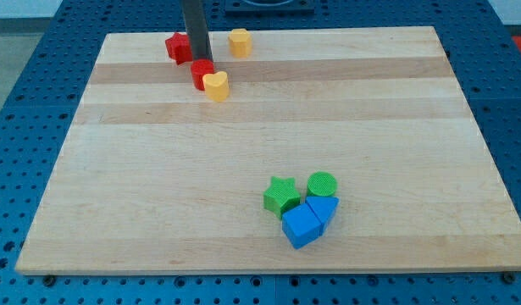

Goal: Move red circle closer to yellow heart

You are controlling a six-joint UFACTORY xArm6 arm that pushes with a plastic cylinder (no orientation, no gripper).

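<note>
The red circle [201, 74] sits near the view's top left of the wooden board [260, 144]. The yellow heart [216, 85] lies just to its lower right, touching it. My tip [198, 59] is the lower end of the dark rod and rests at the red circle's upper edge, against it. A red star-like block [177, 47] lies just left of the rod.
A yellow block [239, 41] sits at the top edge, right of the rod. Near the view's bottom centre, a green star [282, 196], a green circle [322, 184] and two blue blocks [302, 225] [323, 208] cluster together. A blue pegboard surrounds the board.
</note>
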